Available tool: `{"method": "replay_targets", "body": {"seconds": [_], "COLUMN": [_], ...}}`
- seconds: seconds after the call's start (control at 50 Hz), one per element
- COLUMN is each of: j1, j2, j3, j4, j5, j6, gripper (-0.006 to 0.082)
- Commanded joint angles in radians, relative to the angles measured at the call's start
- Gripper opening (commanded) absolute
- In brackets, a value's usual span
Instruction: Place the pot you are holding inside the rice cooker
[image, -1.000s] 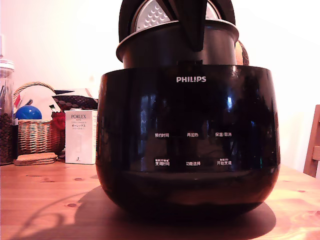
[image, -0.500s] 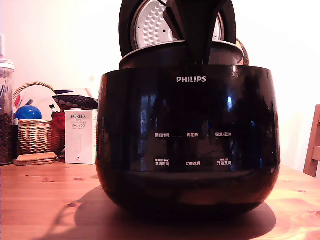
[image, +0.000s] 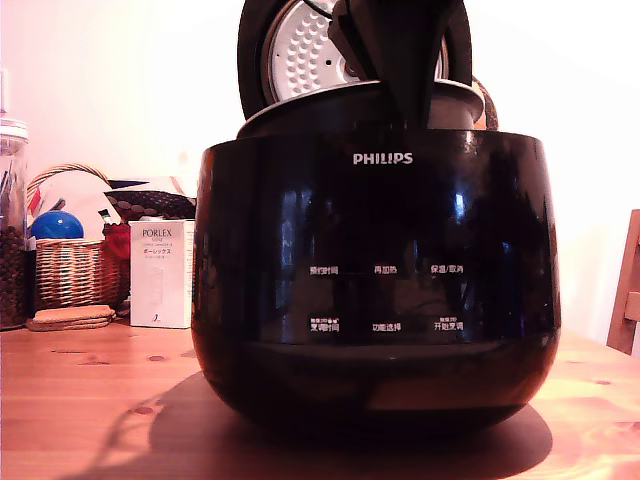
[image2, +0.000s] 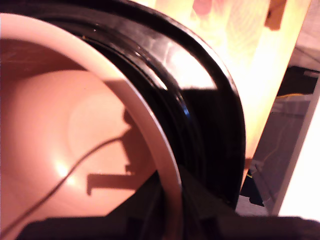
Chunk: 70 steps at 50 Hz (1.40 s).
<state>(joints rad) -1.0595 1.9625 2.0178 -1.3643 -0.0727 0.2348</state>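
The rice cooker (image: 375, 280), a large glossy black body with a white PHILIPS logo, fills the middle of the exterior view. Its lid (image: 300, 50) stands open at the back, showing the white dimpled plate. The pot (image: 310, 112) sits low in the cooker's opening, so only its light rim and a strip of dark wall show; the rim stands higher toward the exterior view's right. My gripper (image: 412, 112) comes down from above, shut on that rim. In the wrist view the fingers straddle the pot's pale rim (image2: 150, 125), with the cooker's black inner edge (image2: 215, 105) just outside it.
On the wooden table (image: 90, 400) at the exterior view's left stand a wicker basket (image: 70, 270) holding a blue ball, a white PORLEX box (image: 160, 275), a glass jar (image: 10, 230) and cork coasters (image: 68, 318). A wooden chair (image: 627, 295) shows at the right edge.
The pot has dropped lower into the cooker: earlier much of its wall stood above the cooker's edge, now only the rim and a strip of wall. My gripper came down with it.
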Motion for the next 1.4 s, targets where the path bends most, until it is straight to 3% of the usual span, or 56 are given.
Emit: {"method": "replay_targets", "body": {"seconds": [0.0, 0.08, 0.3, 0.48, 0.72, 0.84, 1.0, 1.24, 1.38], "j1": [-0.003, -0.003, -0.003, -0.003, -0.003, -0.003, -0.003, -0.003, 0.010], "j2": [-0.004, -0.004, -0.004, -0.006, -0.031, -0.047, -0.073, -0.131, -0.176], "j3": [0.024, 0.024, 0.024, 0.025, 0.031, 0.041, 0.065, 0.126, 0.162], "j4": [-0.002, -0.002, -0.002, -0.002, -0.002, -0.001, -0.001, 0.000, 0.000], "j5": [0.006, 0.011, 0.027, 0.098, 0.111, 0.111, 0.110, 0.092, 0.026], "j6": [-0.026, -0.026, -0.026, -0.026, -0.042, -0.066, -0.155, -0.175, -0.183], "gripper": [0.0060, 0.0101, 0.0110, 0.0257, 0.0256, 0.0198, -0.0021, -0.0024, -0.0024]}}
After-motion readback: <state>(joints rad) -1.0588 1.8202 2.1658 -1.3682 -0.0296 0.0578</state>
